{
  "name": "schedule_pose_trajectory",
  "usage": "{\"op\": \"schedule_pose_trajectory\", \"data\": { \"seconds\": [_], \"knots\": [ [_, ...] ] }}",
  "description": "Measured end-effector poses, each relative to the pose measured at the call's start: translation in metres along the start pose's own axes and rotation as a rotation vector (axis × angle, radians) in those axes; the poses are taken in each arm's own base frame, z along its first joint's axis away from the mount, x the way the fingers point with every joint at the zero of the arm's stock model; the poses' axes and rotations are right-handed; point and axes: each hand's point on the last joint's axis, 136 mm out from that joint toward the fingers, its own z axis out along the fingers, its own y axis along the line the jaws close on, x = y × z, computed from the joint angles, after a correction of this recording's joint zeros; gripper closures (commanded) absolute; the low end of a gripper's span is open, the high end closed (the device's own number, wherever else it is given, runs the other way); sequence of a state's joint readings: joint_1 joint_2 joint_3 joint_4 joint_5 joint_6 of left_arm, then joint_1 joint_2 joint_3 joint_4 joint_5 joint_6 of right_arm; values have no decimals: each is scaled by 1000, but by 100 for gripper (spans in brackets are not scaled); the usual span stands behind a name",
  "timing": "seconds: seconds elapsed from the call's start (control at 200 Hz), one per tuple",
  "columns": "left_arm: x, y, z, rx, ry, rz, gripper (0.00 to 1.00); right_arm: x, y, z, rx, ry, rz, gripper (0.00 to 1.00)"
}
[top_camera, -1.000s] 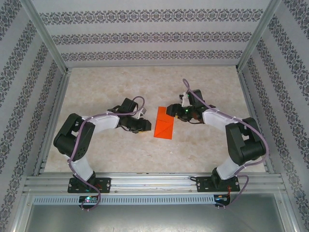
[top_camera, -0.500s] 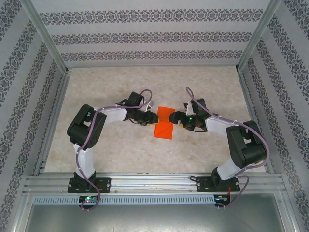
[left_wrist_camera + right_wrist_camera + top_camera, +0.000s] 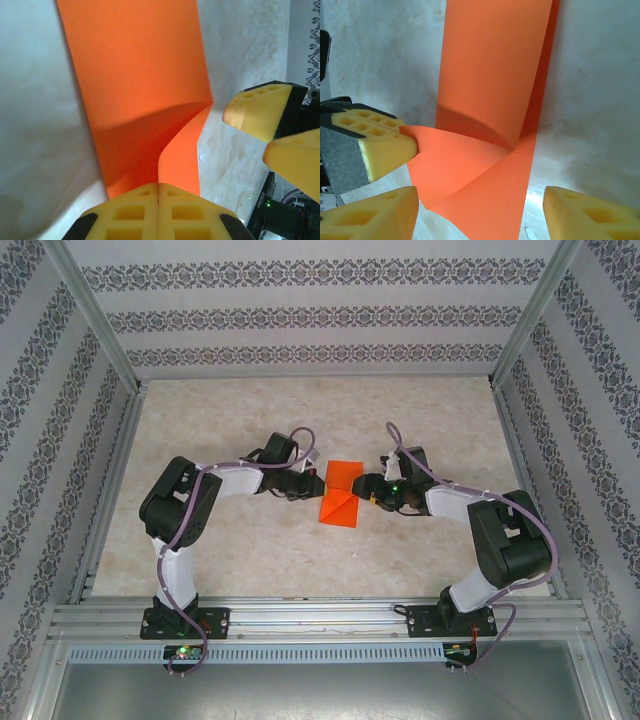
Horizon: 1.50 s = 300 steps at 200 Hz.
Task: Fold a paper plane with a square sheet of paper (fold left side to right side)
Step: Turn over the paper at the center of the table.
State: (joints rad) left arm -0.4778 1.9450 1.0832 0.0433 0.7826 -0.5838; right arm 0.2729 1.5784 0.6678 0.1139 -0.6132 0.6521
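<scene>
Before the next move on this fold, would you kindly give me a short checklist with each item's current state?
1. Left hand shut on the edge of the sheet of paper: ok.
2. Pinched flap lifted off the table: ok.
3. Right hand open: ok.
4. Gap between the two hands: ok, seen from the left wrist.
5. Right hand pressing the sheet down: cannot tell.
</scene>
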Motion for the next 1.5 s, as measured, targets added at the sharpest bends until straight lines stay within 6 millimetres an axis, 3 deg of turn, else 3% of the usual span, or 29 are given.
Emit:
{"op": "schedule_pose_trajectory", "data": {
  "seconds": [0.365, 0.565, 0.67, 0.934, 1.064, 1.219, 1.364, 1.499],
  "knots": [
    [-3, -1, -8, -4, -72, -6, 95, 9, 20, 26, -59, 41, -19, 44],
    [-5, 0, -8, -10, -81, -4, 95, 5, 28, 39, -74, 52, -27, 53],
    [-5, 0, -8, -14, -84, -4, 91, 3, 32, 42, -83, 53, -30, 63],
    [-12, 1, -14, -44, -120, 8, 69, 1, 33, 43, -89, 48, -30, 95],
    [-18, -10, -34, -54, -181, 31, 61, -1, 35, 42, -92, 44, -38, 99],
    [-31, -21, -73, -72, -301, 58, 50, -9, 48, 33, -114, 17, -61, 100],
    [-41, -28, -119, -94, -434, 74, 35, -32, 76, 9, -176, -60, -131, 100],
    [-48, -47, -160, -71, -544, 108, 16, -54, 111, -25, -260, -154, -221, 100]
  ]
}}
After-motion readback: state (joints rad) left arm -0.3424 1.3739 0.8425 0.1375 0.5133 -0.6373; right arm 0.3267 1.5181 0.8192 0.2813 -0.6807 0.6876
